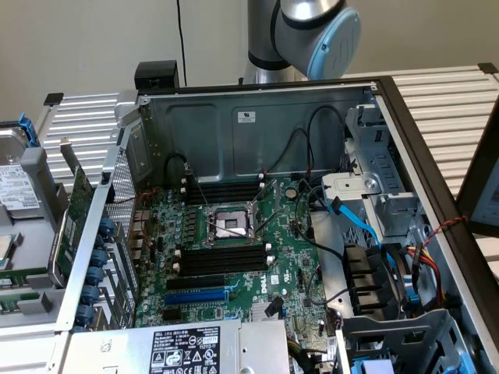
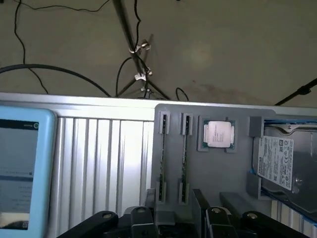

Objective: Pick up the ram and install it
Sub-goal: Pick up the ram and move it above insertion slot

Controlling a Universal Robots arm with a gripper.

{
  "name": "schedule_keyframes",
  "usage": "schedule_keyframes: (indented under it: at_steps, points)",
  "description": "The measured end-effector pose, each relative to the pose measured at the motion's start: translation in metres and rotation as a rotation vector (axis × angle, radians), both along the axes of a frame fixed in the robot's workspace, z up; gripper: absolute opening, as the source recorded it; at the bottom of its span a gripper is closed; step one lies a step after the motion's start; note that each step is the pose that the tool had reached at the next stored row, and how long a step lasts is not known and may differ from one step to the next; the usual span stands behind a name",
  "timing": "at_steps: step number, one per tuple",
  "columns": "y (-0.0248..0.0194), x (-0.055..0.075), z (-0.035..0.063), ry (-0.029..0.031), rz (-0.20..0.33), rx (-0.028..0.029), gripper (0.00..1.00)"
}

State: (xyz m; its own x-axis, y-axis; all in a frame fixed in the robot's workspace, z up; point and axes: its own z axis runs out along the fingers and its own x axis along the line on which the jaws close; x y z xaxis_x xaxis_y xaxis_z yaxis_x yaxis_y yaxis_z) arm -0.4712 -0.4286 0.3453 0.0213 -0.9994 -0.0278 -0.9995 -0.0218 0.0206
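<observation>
Two ram sticks (image 2: 162, 157) (image 2: 184, 157) stand on edge in the slotted holders of a grey parts tray (image 2: 218, 173). In the exterior view they are thin green strips (image 1: 23, 276) at the far left. My gripper (image 2: 174, 206) hangs above the tray and is open, its dark fingers (image 2: 199, 201) apart on either side of the stick nearer the CPU. Neither finger touches a stick. The open computer case (image 1: 257, 117) lies in the middle of the exterior view. On its motherboard (image 1: 288, 273) are long black memory slots (image 1: 222, 257) on both sides of the CPU socket (image 1: 228, 224).
On the tray beside the ram sit a loose CPU (image 2: 218, 134) and a hard drive (image 2: 277, 158). A green expansion card (image 1: 78, 206) stands by the case's left wall. Cables (image 1: 366, 226) and drive cages crowd the case's right side. A light-blue-framed screen (image 2: 22, 168) lies on the ribbed table (image 2: 104, 163).
</observation>
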Motion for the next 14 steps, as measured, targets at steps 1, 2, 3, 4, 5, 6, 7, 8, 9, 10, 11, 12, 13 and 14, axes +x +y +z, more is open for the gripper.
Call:
schedule_keyframes:
  at_steps: [1,2,3,4,5,6,7,8,9,10,11,12,13,14]
  points:
    - [0.0,0.001,-0.0018,0.0,-0.008,0.0008,0.42]
    - [0.0,0.001,-0.0035,0.0,-0.016,0.0016,0.42]
    - [0.0,0.001,-0.0054,0.0,-0.025,0.0025,0.42]
    - [0.0,0.002,-0.0073,-0.0001,-0.033,0.0031,0.42]
    - [0.0001,0.002,-0.0091,-0.0002,-0.039,0.0033,0.42]
    - [0.0002,0.002,-0.0108,-0.0001,-0.044,0.0032,0.42]
    - [0.0003,0.002,-0.0126,-0.0001,-0.049,0.0032,0.42]
    - [0.0006,0.002,-0.0144,0.0,-0.053,0.0032,0.42]
    - [0.0008,0.002,-0.0162,0.0,-0.057,0.0032,0.42]
    - [0.0012,0.002,-0.0181,0.0,-0.06,0.0032,0.42]
    - [0.0016,0.003,-0.0199,-0.0001,-0.063,0.0032,0.42]
    - [0.0026,0.003,-0.0215,0.0002,-0.065,0.0032,0.42]
    - [0.0043,0.003,-0.0236,0.0,-0.065,0.0032,0.42]
    - [0.0065,0.003,-0.0254,0.0,-0.066,0.0032,0.42]
